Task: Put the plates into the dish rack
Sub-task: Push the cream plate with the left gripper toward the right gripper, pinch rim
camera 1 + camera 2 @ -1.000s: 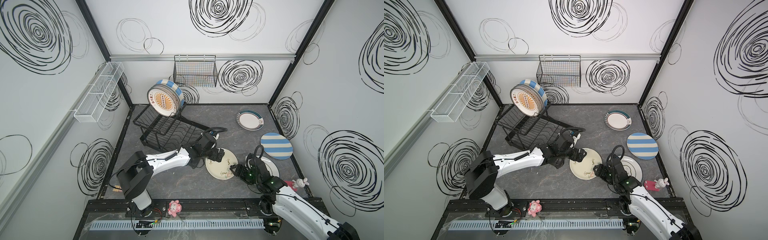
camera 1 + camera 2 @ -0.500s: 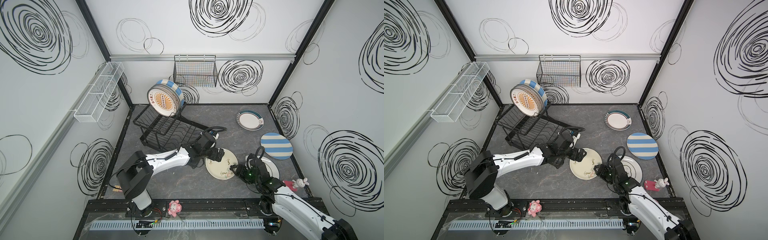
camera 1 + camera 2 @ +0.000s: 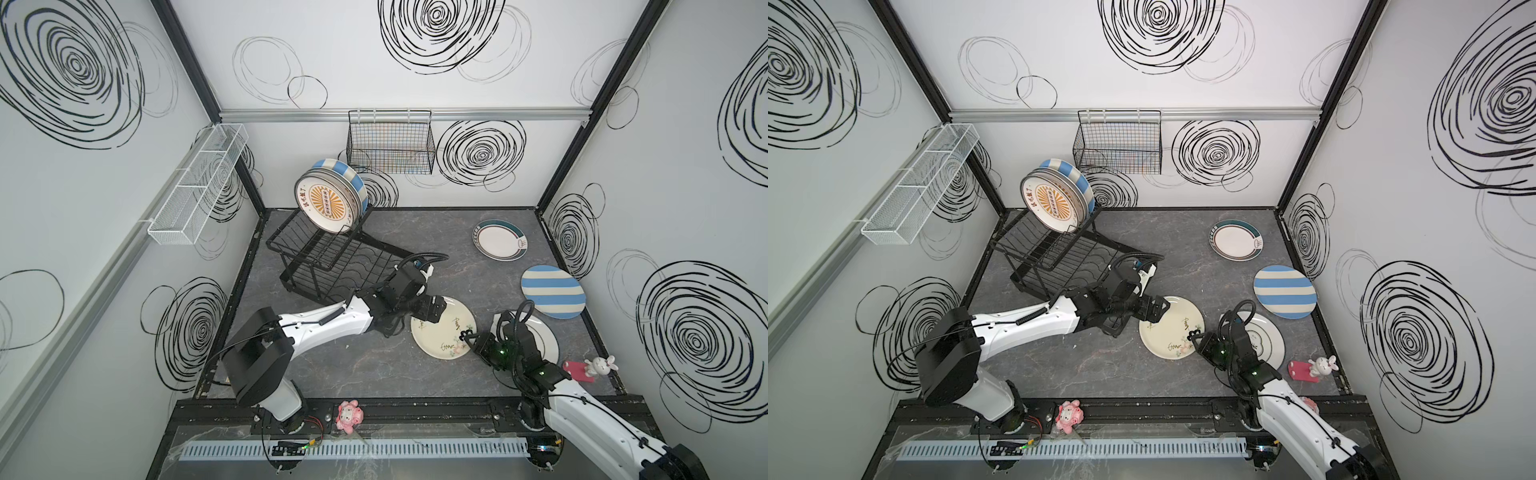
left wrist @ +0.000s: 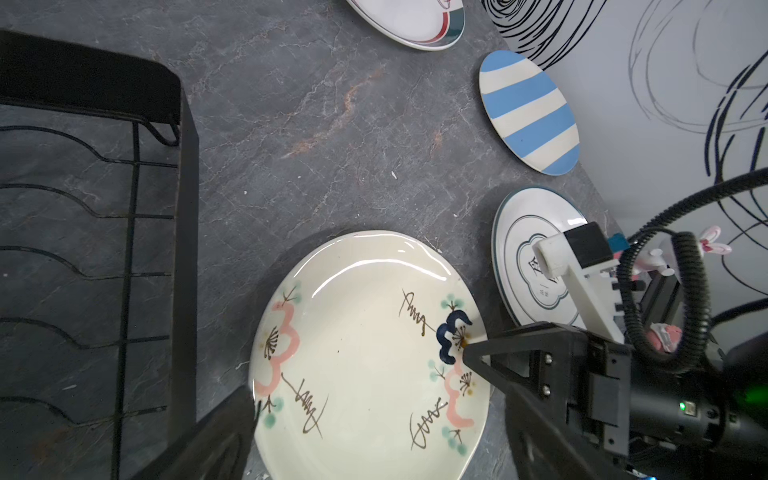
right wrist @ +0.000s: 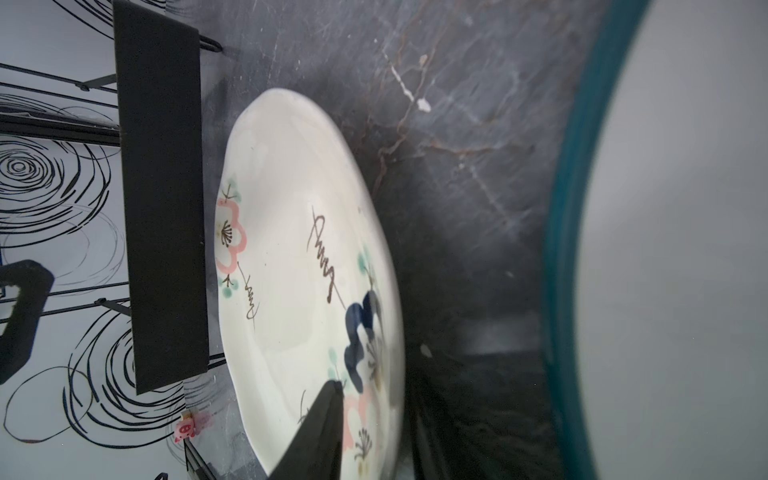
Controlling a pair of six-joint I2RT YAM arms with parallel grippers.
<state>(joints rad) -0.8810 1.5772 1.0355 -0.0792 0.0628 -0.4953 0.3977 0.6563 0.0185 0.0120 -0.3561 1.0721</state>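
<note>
The floral plate [image 3: 442, 330] is seen lying flat on the worktop [image 3: 365, 374], about midway between the left and right edges and somewhat toward the front edge, near a corner of the dish rack [image 3: 332, 266]. The left tool [image 3: 434, 312] is held over the plate's rim on the rack side. Its jaws are spread apart and nothing is gripped between them, as is shown in the left wrist view. The right tool [image 3: 467, 336] is placed at the opposite rim, toward the front right. In the right wrist view one finger [image 5: 324, 428] is seen over the painted upper face of the plate, by the blue flower. The other finger is hidden, so it cannot be told whether the rim is clamped.

The rack is set at the far left corner, turned askew to the edges. On its raised tier a sunburst plate [image 3: 328, 203] is stood on edge, with a striped plate [image 3: 345, 172] close behind it. Three more plates are laid flat on the worktop. A teal-rimmed plate [image 3: 500, 240] is found near the far right corner and a blue-striped plate [image 3: 552, 291] against the right edge. A white plate [image 3: 548, 345], partly covered by the right arm, is seen just beside the floral plate.
</note>
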